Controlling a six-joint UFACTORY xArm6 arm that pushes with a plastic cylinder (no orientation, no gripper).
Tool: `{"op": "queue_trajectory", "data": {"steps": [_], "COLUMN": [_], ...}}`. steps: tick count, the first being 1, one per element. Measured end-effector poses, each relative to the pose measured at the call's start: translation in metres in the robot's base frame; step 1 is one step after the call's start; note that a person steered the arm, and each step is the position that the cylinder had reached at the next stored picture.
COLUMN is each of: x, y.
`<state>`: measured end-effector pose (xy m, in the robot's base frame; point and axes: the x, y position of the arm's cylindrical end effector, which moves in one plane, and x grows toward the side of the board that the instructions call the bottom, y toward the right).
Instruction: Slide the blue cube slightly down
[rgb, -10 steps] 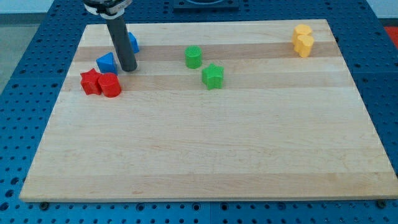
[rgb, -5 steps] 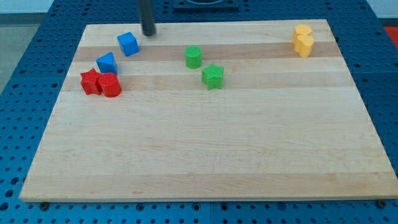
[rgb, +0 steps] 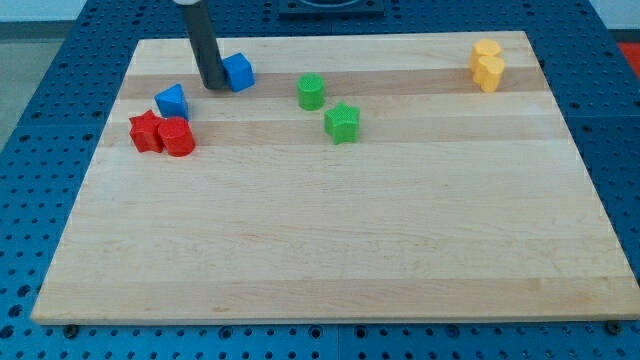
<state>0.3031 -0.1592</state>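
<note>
The blue cube (rgb: 238, 71) sits near the view's top left of the wooden board (rgb: 330, 240). My tip (rgb: 213, 85) stands right against the cube's left side, touching it or nearly so. A second blue block (rgb: 171, 101), wedge-like in shape, lies lower left of my tip.
A red star (rgb: 146, 131) and a red cylinder (rgb: 178, 137) sit together below the second blue block. A green cylinder (rgb: 311, 92) and a green star (rgb: 342, 122) lie right of the cube. Two yellow blocks (rgb: 487, 65) stand at the top right.
My tip went from between the blue blocks up to the board's top edge, then came down on the cube's left. The blue cube has shifted to the right.
</note>
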Motion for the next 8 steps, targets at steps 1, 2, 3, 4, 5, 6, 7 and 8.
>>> {"op": "queue_trajectory", "data": {"steps": [1, 2, 3, 4, 5, 6, 7, 8], "x": [0.023, 0.023, -0.008, -0.075, -0.085, -0.029, -0.012, -0.007], "y": [0.004, -0.004, -0.018, -0.017, -0.006, 0.041, 0.047, 0.049]}}
